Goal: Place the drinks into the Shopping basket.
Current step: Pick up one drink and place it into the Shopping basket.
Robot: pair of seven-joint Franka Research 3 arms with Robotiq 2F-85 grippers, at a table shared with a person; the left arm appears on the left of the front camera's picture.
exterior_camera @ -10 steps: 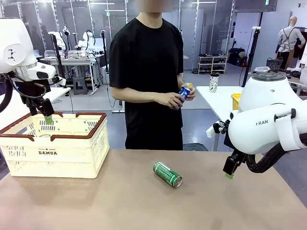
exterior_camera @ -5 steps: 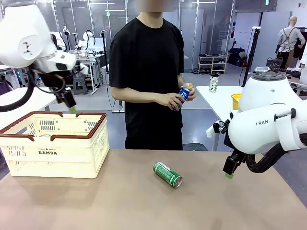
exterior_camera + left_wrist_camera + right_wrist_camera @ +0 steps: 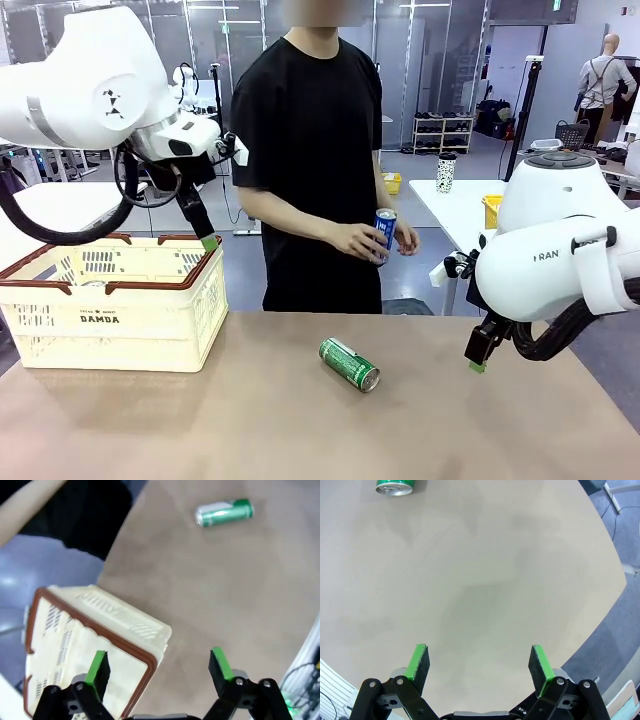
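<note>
- Green can [image 3: 349, 363] lies on its side on the table [image 3: 300, 430], near the middle and well apart from the basket [image 3: 150, 330].
- In the front view its long axis runs on a diagonal, from far-left to near-right. The silver end faces near-right, toward the robot's side.
- Left wrist view: green can [image 3: 223, 512] lies flat on bare tabletop, far ahead of the fingers.
- Right wrist view: green can [image 3: 394, 487] sits at the top edge, silver end turned to the camera.
- Blue can [image 3: 385, 228] stands upright in the person's hand [image 3: 358, 240], long axis vertical and silver top up. It is held beyond the far edge of the table, at waist height.
- Basket stands on the left part of the table, opening up, label facing the robot.
- Left gripper [image 3: 208, 242] hangs over the basket's far right corner, above the rim.
- Left wrist view: left gripper [image 3: 159, 667] has its jaws spread wide with nothing between them. One finger is over the basket [image 3: 145, 630] corner, the other over bare table.
- Right gripper [image 3: 477, 362] hovers low over the right side of the table, well apart from the green can.
- Right wrist view: right gripper [image 3: 479, 664] is spread wide and empty, bare tabletop beneath.
</note>
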